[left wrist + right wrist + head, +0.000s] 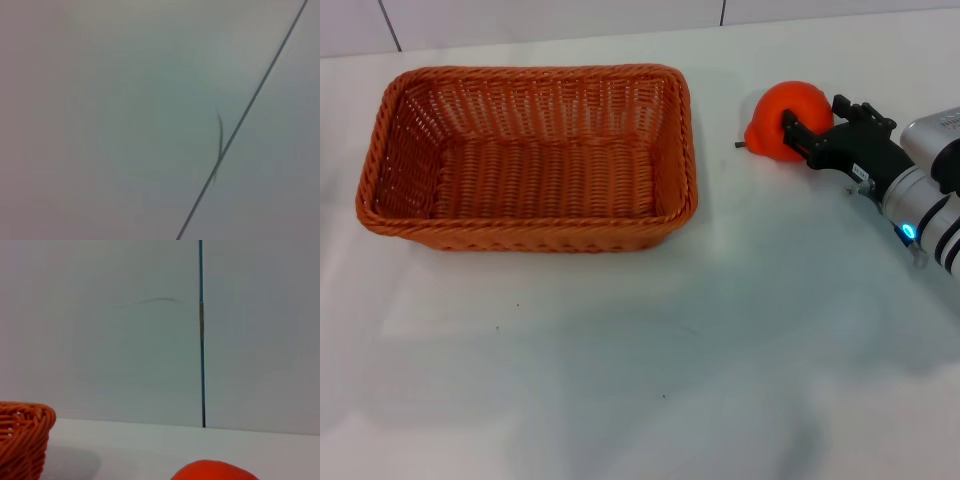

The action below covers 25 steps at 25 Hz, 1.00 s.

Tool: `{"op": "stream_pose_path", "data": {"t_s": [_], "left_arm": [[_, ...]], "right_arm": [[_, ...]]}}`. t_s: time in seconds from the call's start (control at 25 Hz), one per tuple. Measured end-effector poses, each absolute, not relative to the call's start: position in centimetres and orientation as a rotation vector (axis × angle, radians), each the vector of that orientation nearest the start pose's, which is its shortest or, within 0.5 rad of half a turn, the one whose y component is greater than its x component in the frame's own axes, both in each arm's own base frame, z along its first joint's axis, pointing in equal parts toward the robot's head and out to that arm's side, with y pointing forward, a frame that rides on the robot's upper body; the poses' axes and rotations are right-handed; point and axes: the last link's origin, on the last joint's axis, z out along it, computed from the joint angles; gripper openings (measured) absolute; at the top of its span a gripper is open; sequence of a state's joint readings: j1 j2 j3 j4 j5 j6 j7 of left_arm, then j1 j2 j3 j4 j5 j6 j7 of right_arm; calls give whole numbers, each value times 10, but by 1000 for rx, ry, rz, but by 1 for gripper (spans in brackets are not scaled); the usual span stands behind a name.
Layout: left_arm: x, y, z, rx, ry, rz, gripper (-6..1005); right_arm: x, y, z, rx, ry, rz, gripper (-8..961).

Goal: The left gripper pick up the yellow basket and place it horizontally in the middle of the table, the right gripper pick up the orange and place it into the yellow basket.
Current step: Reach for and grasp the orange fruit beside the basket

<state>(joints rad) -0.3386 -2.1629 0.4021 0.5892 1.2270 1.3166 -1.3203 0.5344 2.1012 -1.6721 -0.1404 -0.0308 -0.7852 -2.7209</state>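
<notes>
The basket [530, 160], an orange-brown woven wicker rectangle, stands lengthwise across the table [720, 350] left of centre, and it is empty. The orange [772, 118] is to the right of the basket, its short dark stem pointing towards the basket. My right gripper [813, 112] reaches in from the right; its black fingers [792, 127] straddle the orange on its near and far sides. The right wrist view shows the top of the orange [212, 471] and a corner of the basket [22, 437]. My left gripper is out of view; its wrist view shows only a pale surface.
White tabletop lies in front of the basket and between basket and orange. A white tiled wall [620, 20] runs along the table's back edge, close behind the basket and the orange.
</notes>
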Motion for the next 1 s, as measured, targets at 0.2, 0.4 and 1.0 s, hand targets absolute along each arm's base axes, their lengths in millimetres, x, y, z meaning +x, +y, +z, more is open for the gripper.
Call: {"op": "stream_pose_path", "data": {"t_s": [0.2, 0.4, 1.0], "left_arm": [[-334, 319, 89, -1494, -868, -1283, 881], [-335, 319, 89, -1493, -868, -1284, 879], [-335, 316, 88, -1496, -860, -1286, 878]], "right_arm": [[328, 360, -54, 1185, 2815, 1856, 710], [328, 360, -54, 1187, 2815, 1853, 606], [321, 353, -47, 1195, 2901, 1936, 264]]}}
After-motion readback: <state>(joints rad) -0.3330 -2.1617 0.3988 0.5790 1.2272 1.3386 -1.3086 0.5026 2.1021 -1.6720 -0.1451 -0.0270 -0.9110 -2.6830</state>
